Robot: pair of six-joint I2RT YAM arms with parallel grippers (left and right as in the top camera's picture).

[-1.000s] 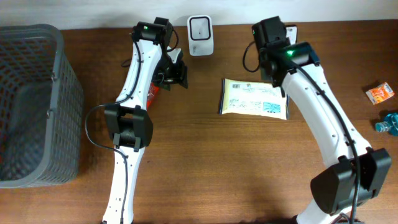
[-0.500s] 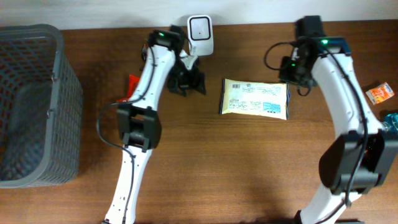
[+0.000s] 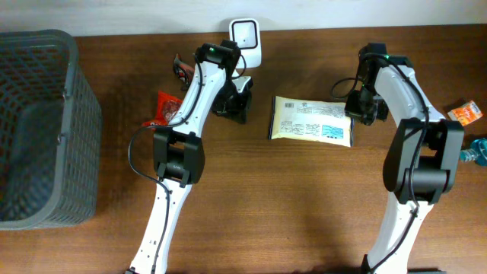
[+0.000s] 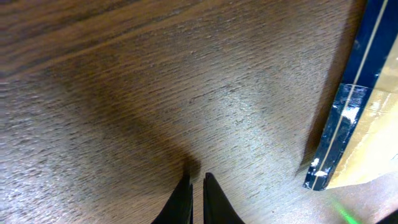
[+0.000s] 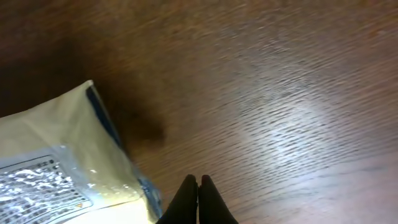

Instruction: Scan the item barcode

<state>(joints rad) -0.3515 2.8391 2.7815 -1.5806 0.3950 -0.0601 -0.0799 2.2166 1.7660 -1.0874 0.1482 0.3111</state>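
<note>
**Status of the task.** In the overhead view, the flat food packet (image 3: 312, 119) lay on the wooden surface (image 3: 251, 205) just off centre toward 3 o'clock, printed side up. It was not lifted and nothing gripped it. The white barcode scanner (image 3: 245, 42) stood at 12 o'clock, near the packet's 10 o'clock corner but apart from it. Judged from this layout, no scan had been made: the packet was not presented to the scanner. The print was too small to locate the barcode with certainty.

**Left jaws.** These sat low over the surface at the packet's 9 o'clock side, between packet and scanner. The left wrist view showed them drawn nearly together with only a thin slit between, holding nothing. The packet's blue edge (image 4: 348, 106) lay off at 3 o'clock, clear of them.

**Right jaws.** These were at the packet's 2 o'clock corner. The right wrist view showed them pressed together and empty, with the packet (image 5: 56, 162) at 8 o'clock, just beside them.

**Remaining steps (estimate).** Part one set of jaws, take the packet by an edge, raise it, and turn the barcode toward the scanner.

**Other items.** A grey basket (image 3: 38, 129) stood at 9 o'clock, a red wrapper (image 3: 161, 108) at 10 o'clock, and an orange packet (image 3: 464, 114) at 3 o'clock.
</note>
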